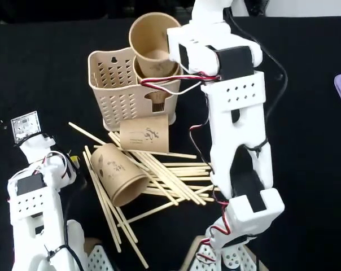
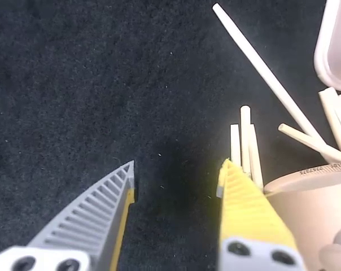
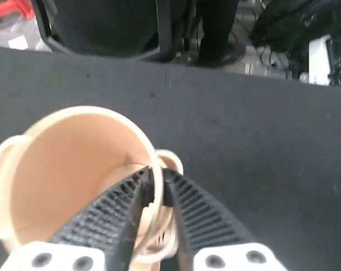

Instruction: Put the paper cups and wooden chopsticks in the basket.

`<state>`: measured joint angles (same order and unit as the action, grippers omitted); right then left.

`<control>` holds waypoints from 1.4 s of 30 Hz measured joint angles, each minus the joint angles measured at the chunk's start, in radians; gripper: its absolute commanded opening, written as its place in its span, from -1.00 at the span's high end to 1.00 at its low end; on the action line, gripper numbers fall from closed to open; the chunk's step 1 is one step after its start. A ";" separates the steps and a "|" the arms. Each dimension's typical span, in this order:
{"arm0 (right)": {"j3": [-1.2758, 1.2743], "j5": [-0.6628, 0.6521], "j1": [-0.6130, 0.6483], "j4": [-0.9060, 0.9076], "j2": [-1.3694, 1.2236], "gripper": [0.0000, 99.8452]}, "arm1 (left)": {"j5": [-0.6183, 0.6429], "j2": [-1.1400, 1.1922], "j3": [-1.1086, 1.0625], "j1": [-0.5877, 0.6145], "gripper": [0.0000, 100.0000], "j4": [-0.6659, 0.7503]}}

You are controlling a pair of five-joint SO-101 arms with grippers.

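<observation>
cup point(image 1: 153, 36) hangs over the basket point(image 1: 117, 90), rim pinched in the right gripper point(image 3: 158, 183). best lowered straight, then released. left gripper point(image 2: 177, 169) gapes, empty.

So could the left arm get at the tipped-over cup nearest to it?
Probably yes: its open fingers sit right beside the tipped cup, with only chopstick ends between them.

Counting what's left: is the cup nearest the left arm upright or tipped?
Tipped: the cup lies on its side among the chopsticks, outside the basket.
</observation>
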<state>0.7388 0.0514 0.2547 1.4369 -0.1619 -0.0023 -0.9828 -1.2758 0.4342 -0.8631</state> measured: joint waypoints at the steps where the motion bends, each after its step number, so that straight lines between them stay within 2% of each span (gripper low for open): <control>1: 0.000 0.000 0.000 0.025 0.000 0.61 | 0.000 0.000 0.000 0.000 0.52 0.000; 13: 0.117 -0.015 0.000 0.296 0.089 0.61 | 0.000 0.000 0.000 0.000 0.52 0.000; 18: -0.060 -0.075 0.002 0.296 0.259 0.61 | 0.000 0.000 0.000 0.000 0.52 0.000; 22: -0.344 -0.084 0.002 0.290 0.445 0.61 | 0.000 0.000 0.000 0.000 0.52 0.000; 27: -0.848 -0.087 0.071 0.104 0.629 0.60 | 0.000 0.000 0.000 0.000 0.52 0.000; 31: -1.255 -0.084 0.170 -0.152 0.738 0.60 | 0.000 0.000 0.000 -0.002 0.52 0.000; 34: -1.491 -0.018 0.218 -0.362 0.781 0.60 | 0.000 0.000 0.000 -0.002 0.52 0.000; 38: -1.677 0.032 0.235 -0.592 0.790 0.60 | 0.000 0.000 0.000 -0.002 0.52 0.000; 42: -1.723 0.040 0.235 -0.692 0.790 0.60 | 0.000 0.000 0.000 -0.002 0.52 0.000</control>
<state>-0.9843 0.0913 0.4895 0.7449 0.6283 -0.0023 -0.9828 -1.2758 0.4327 -0.8631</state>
